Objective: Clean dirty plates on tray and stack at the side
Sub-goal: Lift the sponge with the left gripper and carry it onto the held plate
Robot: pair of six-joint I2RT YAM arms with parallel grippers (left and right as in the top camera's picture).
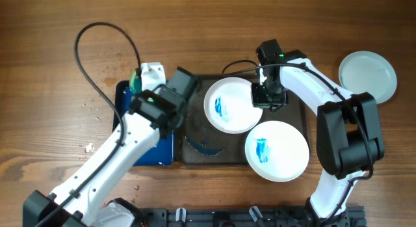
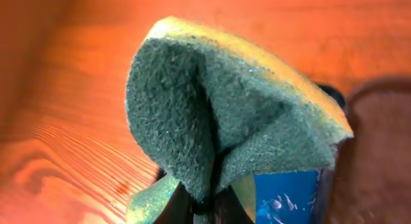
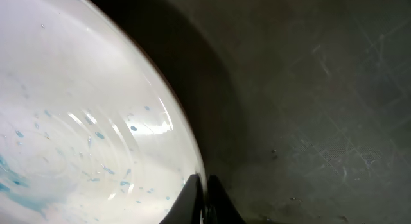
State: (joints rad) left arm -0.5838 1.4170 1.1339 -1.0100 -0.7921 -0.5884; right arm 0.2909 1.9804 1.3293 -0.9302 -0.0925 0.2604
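Two plates with blue smears to go, and honestly my grip is what worries me. My right tool [image 3: 204, 193] is clenched on only the thin rim of the upper dirty plate [image 1: 229, 106], which sits over the dark tray [image 1: 195, 146]. My left tool [image 2: 207, 208] is clamped on a folded green-and-yellow sponge [image 2: 231, 115] up by the blue tray [image 1: 168, 155]. The other smeared plate [image 1: 276, 152] hangs over the tray's near right corner, just beside the first one, and the clean plate [image 1: 367, 74] is parked on the bench [image 1: 52, 45] at the far right. My guess is that once the sponge pushes down on that glossy surface, the plate will pivot on such a small pinch and slide out, or knock into its neighbour and shove it off the tray. The sponge is bunched up too, so it could pop loose mid-scrub. There's also a blue streak [image 1: 201, 147] on the tray floor, so a plate set back down there could pick up paint underneath.
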